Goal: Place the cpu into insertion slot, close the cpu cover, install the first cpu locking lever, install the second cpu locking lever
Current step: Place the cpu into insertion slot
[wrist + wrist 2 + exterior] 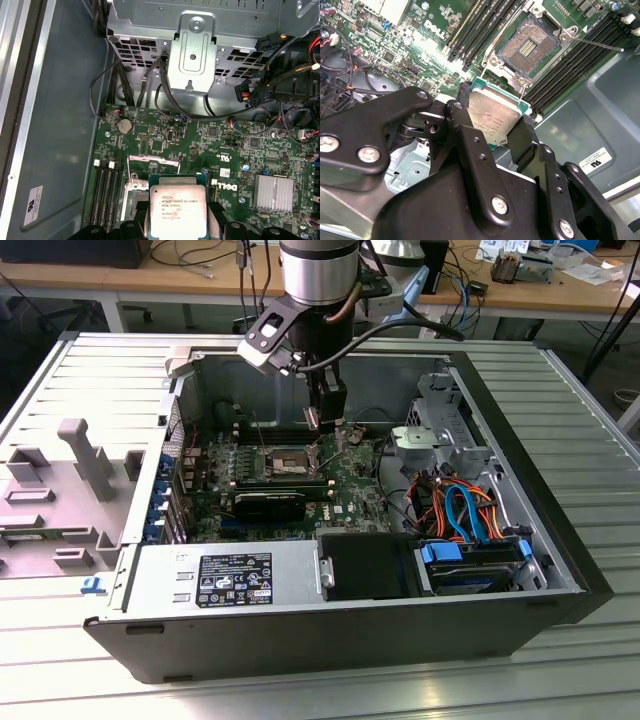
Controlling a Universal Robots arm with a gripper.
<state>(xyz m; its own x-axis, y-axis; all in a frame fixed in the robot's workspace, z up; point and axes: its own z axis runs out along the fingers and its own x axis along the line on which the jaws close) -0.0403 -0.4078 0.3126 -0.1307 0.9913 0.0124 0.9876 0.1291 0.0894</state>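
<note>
Black hand (492,126) clamped on cpu (490,116) edges, insertion slot (526,46) nearby

An open black metal computer case (350,640) holds a silver box-shaped power supply (160,580), with blue and orange cables (455,512) toward the exterior view's right.

At the exterior view's upper middle the arm (318,270) is showing a polished silver cylinder over a dark wrist block, a black cable (400,326) looping off it. In the second wrist view the gripper (495,120) is wearing matte black links with silver screws (500,204).
</note>
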